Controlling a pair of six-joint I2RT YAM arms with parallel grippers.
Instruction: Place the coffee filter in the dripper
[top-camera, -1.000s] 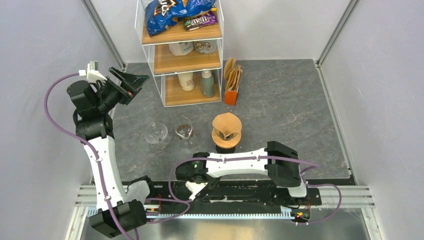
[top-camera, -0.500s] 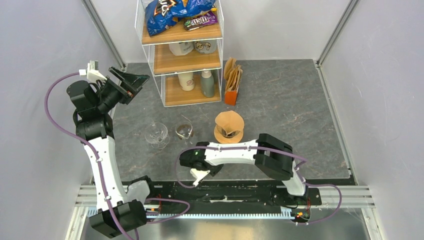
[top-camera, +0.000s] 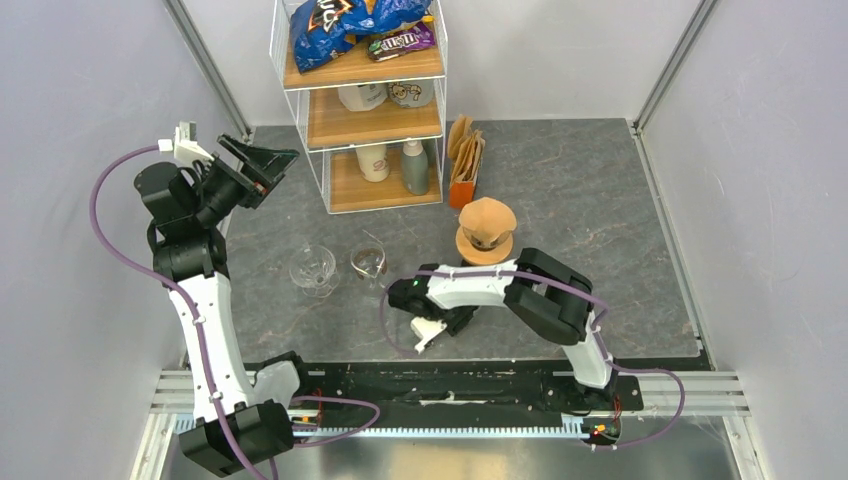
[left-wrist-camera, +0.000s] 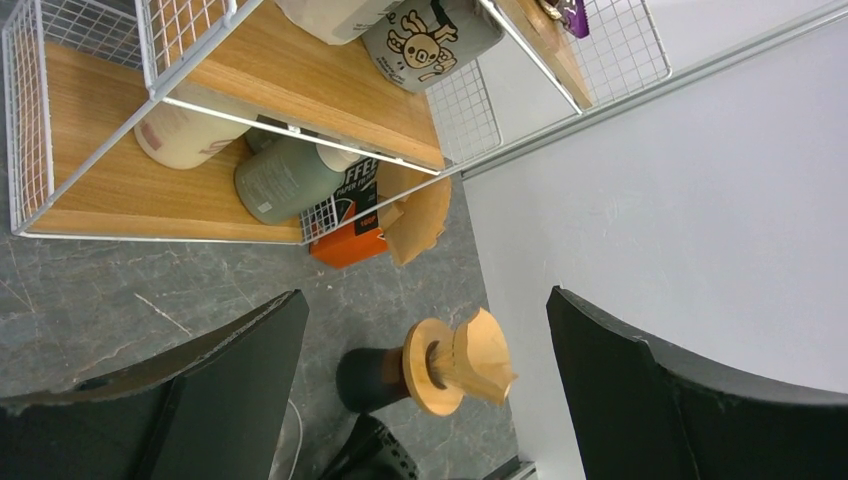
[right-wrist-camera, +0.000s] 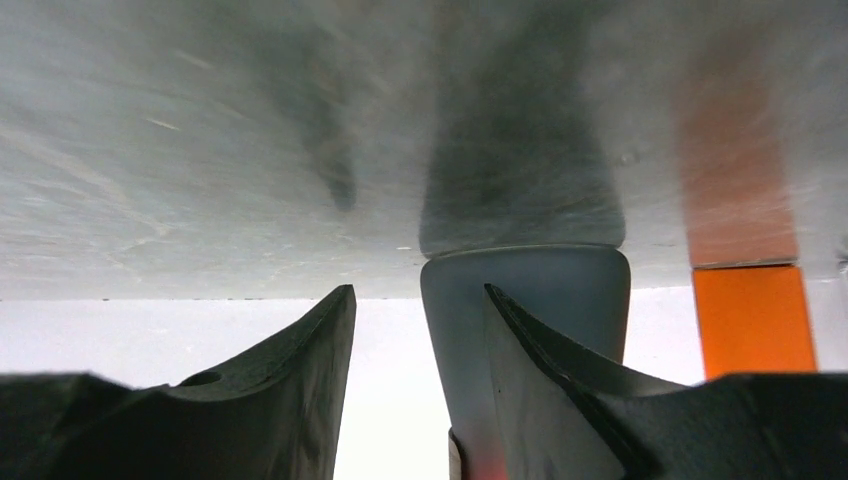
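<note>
My left gripper (left-wrist-camera: 425, 295) hangs released by the shelf (top-camera: 345, 197); my right gripper (right-wrist-camera: 418, 295) (partly closed) sits near the dripper (top-camera: 485, 248), coffee filter (top-camera: 486, 216) on top.

You have two arms of like build: the left arm (top-camera: 205, 320) and the right arm (top-camera: 470, 288) each show smooth white link shells set between bulky black joint housings (top-camera: 555, 300). A purple cable (top-camera: 97, 205) runs loose along each arm in wide loops. A small white bracket (top-camera: 187, 143) sits at the left wrist. The left fingers (left-wrist-camera: 225, 385) are matte black, broad and tapering.
</note>
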